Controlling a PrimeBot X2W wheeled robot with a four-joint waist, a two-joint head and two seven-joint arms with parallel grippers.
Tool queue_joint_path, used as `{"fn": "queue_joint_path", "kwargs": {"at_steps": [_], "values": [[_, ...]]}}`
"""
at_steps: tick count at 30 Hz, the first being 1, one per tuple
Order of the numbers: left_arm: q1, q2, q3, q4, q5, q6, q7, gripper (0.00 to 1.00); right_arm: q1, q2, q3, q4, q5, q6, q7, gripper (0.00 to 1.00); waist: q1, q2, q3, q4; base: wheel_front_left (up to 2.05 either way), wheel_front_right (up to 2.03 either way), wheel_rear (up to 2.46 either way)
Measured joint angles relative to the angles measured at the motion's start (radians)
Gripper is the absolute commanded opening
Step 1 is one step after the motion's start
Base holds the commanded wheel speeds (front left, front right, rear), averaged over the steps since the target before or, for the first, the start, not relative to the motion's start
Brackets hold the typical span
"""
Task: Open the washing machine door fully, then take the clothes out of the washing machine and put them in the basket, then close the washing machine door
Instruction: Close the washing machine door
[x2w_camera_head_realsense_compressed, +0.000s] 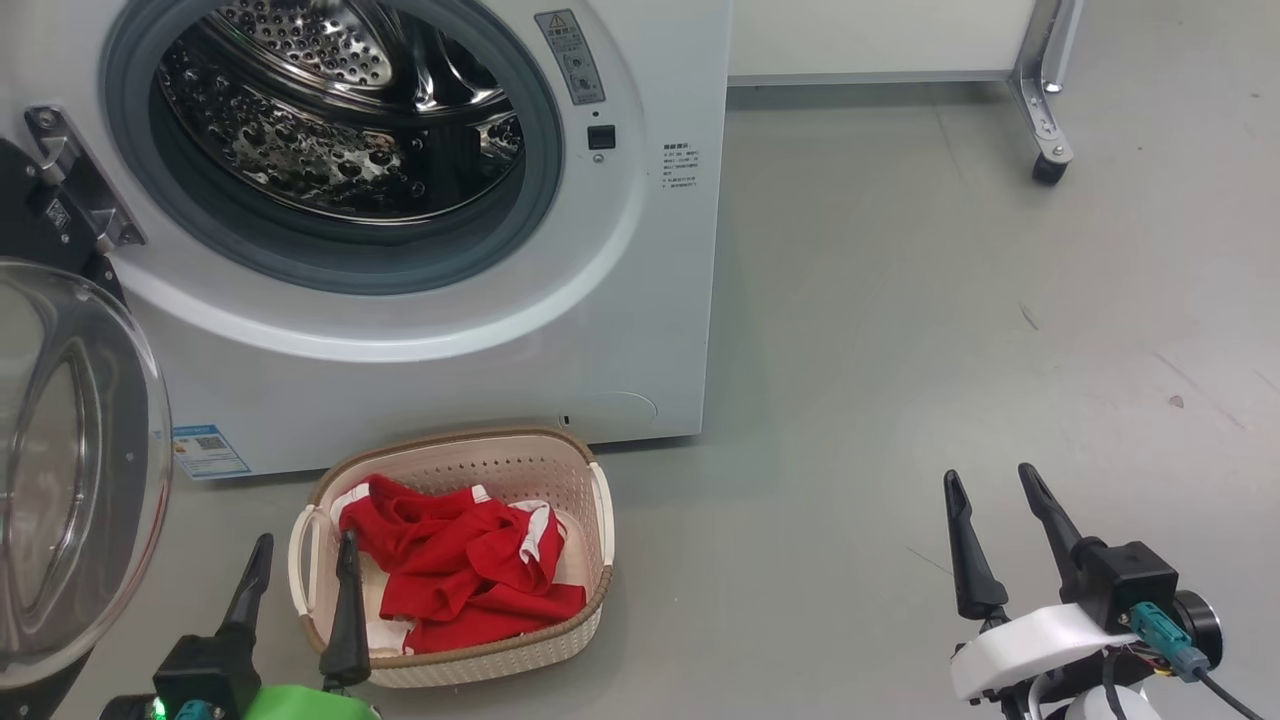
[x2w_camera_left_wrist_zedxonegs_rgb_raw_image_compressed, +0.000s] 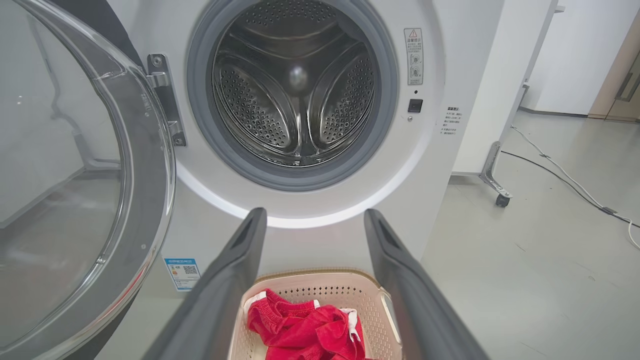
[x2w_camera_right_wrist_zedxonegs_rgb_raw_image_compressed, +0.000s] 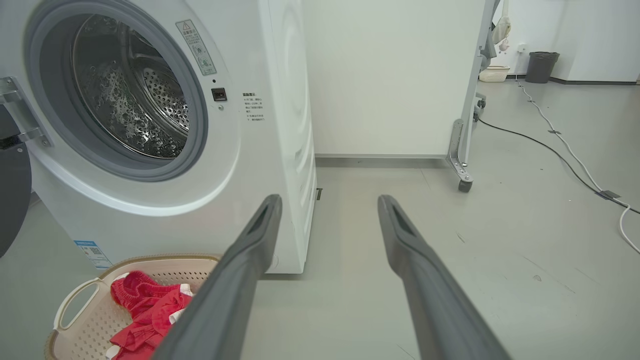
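The white washing machine (x2w_camera_head_realsense_compressed: 640, 330) stands with its steel drum (x2w_camera_head_realsense_compressed: 340, 110) bare. Its door (x2w_camera_head_realsense_compressed: 75, 470) hangs swung out at the left, glass bowl toward me, also seen as the door (x2w_camera_left_wrist_zedxonegs_rgb_raw_image_compressed: 75, 175) in the left wrist view. The red clothes (x2w_camera_head_realsense_compressed: 460, 565) lie in the cream basket (x2w_camera_head_realsense_compressed: 570, 470) on the floor before the machine; the clothes (x2w_camera_left_wrist_zedxonegs_rgb_raw_image_compressed: 310, 330) and basket (x2w_camera_left_wrist_zedxonegs_rgb_raw_image_compressed: 320, 290) show between my left fingers. My left gripper (x2w_camera_head_realsense_compressed: 305, 555) hovers open at the basket's near left side. Off to the right, my right gripper (x2w_camera_head_realsense_compressed: 990, 490) is open and holds nothing, over bare floor.
A white panel on a metal leg with a caster (x2w_camera_head_realsense_compressed: 1048, 165) stands behind right of the machine. Cables (x2w_camera_right_wrist_zedxonegs_rgb_raw_image_compressed: 560, 145) run across the grey floor at the far right, with a dark bin (x2w_camera_right_wrist_zedxonegs_rgb_raw_image_compressed: 542, 66) by the far wall. Open floor spreads to the right.
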Motion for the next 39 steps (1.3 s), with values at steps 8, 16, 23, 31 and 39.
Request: {"fn": "queue_joint_path", "kwargs": {"at_steps": [8, 16, 23, 31, 39], "values": [[0.0, 0.001, -0.002, -0.001, 0.0, 0.0, 0.0, 1.0, 0.014, 0.001, 0.005, 0.003, 0.0, 0.0, 0.0, 1.0, 0.0, 0.0, -0.015, 0.021, -0.28, 0.28, 0.0], [0.001, 0.001, -0.007, -0.001, -0.001, 0.0, 0.0, 1.0, 0.014, 0.001, 0.006, 0.005, 0.0, 0.0, 0.0, 1.0, 0.0, 0.0, -0.021, 0.032, -0.03, 0.03, 0.0], [0.003, 0.001, -0.04, 0.025, -0.011, -0.006, 0.0, 1.0, 0.02, 0.001, 0.001, 0.005, 0.0, 0.0, 0.0, 1.0, 0.0, 0.0, -0.027, 0.058, 0.0, 0.0, 0.0], [0.004, 0.001, -0.049, 0.043, -0.016, -0.006, 0.0, 1.0, 0.036, 0.001, 0.004, 0.008, 0.0, 0.003, 0.0, 1.0, 0.0, 0.0, -0.034, 0.12, 0.0, 0.0, 0.0], [0.038, 0.002, -0.034, 0.075, -0.013, 0.004, 0.0, 1.0, 0.04, 0.002, 0.029, 0.02, 0.01, 0.017, 0.0, 1.0, 0.0, 0.0, -0.042, 0.214, 0.0, 0.0, 0.0]]}}
